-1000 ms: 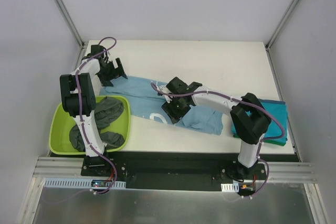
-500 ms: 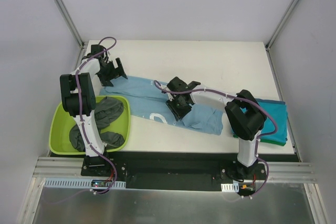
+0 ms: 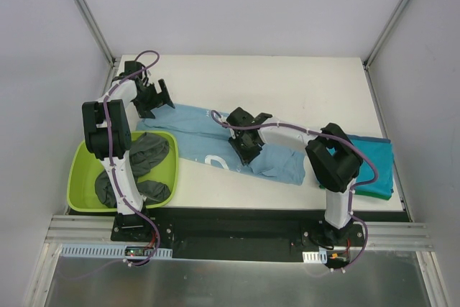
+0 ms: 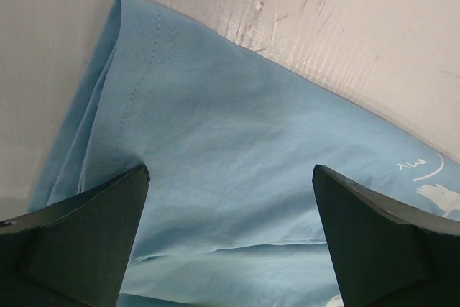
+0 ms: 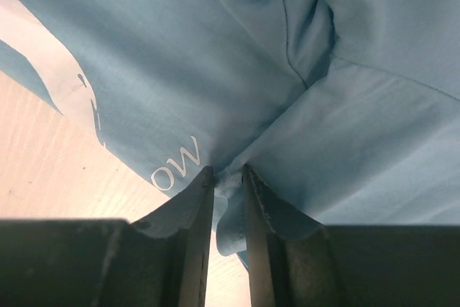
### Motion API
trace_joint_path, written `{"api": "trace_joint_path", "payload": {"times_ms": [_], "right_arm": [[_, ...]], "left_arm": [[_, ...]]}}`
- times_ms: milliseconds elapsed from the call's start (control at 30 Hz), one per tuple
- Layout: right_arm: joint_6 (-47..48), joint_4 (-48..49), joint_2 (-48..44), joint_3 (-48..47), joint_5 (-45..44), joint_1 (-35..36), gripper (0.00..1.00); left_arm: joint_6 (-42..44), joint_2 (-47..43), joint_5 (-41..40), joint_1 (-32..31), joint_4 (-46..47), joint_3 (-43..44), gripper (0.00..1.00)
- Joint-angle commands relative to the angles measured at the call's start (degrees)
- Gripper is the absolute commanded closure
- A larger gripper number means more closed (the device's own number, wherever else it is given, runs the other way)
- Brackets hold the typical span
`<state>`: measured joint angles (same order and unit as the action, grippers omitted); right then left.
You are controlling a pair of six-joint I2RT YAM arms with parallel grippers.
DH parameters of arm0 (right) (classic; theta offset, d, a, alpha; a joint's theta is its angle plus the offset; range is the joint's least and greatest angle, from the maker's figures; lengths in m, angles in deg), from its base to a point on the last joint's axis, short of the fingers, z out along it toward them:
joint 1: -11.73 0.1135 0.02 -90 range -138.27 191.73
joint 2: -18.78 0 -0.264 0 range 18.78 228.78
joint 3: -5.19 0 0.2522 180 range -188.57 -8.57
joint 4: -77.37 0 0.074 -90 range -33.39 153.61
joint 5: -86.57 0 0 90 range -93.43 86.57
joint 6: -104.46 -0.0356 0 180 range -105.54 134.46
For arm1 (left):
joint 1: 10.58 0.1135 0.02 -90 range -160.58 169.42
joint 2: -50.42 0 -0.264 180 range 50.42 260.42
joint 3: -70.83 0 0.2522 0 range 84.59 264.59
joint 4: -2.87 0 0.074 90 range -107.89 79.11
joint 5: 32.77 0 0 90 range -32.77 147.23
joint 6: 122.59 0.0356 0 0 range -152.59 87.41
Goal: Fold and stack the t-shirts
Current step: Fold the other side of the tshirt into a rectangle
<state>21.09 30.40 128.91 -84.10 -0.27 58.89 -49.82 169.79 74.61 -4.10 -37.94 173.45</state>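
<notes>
White tabletop (image 3: pixel 302 84), walled by pale panels, is seen from above. Light blue t-shirt (image 3: pixel 192 126) is laid rumpled across the middle, stretched from the far left toward the near centre, with white print visible at its near edge. Left gripper (image 4: pixel 230 172) is held over the shirt's far-left end with its fingers (image 4: pixel 86 235) spread wide and nothing caught between them; contact with the cloth cannot be told. Right gripper (image 5: pixel 228 172) is set down on the shirt toward its right end. Its fingers are almost pressed together, and a small fold of blue cloth is pinched between them, just beside the white lettering. Teal t-shirt (image 3: pixel 379 163) is laid folded flat at the table's right edge, partly hidden by the right arm and apart from the blue one. Dark grey t-shirts (image 3: pixel 149 152) are heaped in lime-green tub (image 3: pixel 80 177) at the near left corner, partly hidden behind the left arm.
</notes>
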Motion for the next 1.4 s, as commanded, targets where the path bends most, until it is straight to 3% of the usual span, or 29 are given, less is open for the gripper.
{"api": "trace_joint_path", "payload": {"times_ms": [0, 133, 300, 567, 867, 1067, 1167, 1233, 1300, 1367], "right_arm": [[-3.5, -1.4, -0.2, 0.2, -5.2, 1.2, 0.77], [-5.5, -1.8, -0.6, 0.2, -6.8, 1.2, 0.88], [-6.4, -0.3, -3.9, 0.4, -4.2, 1.3, 0.92], [-9.9, 4.0, -6.6, 0.8, 2.7, 1.2, 0.93], [-15.2, 8.9, -4.2, 0.2, 2.6, 1.2, 0.91], [-17.2, 11.7, -2.5, 0.9, 5.5, 1.1, 0.7], [-16.3, 12.7, -4.6, 1.9, 6.4, 1.0, 0.5], [-15.3, 13.0, -6.9, 2.8, 6.5, 0.6, 0.28], [-14.8, 12.9, -9.9, 4.5, 6.6, 0.1, 0.18], [-14.6, 12.9, -13.5, 7.1, 7.2, -0.2, 0.01]], "left_arm": [[0.4, 3.0, -3.2, 1.0, -1.7, 0.0, 0.01], [0.4, 3.1, -3.1, 1.0, -1.6, 0.0, 0.01], [0.4, 3.0, -3.1, 1.0, -1.6, 0.0, 0.01], [0.4, 3.1, -2.8, 0.9, -1.6, 0.2, 0.01], [0.4, 3.2, -2.7, 1.1, -1.6, 0.3, 0.01], [0.4, 3.3, -2.9, 1.1, -1.6, 0.3, 0.01], [0.3, 3.4, -2.8, 1.2, -1.6, 0.3, 0.01], [0.3, 3.4, -2.8, 1.0, -1.6, 0.3, 0.01], [0.3, 3.3, -2.9, 1.2, -1.7, 0.3, 0.01], [0.3, 3.3, -2.8, 1.1, -1.6, 0.3, 0.01]]}}
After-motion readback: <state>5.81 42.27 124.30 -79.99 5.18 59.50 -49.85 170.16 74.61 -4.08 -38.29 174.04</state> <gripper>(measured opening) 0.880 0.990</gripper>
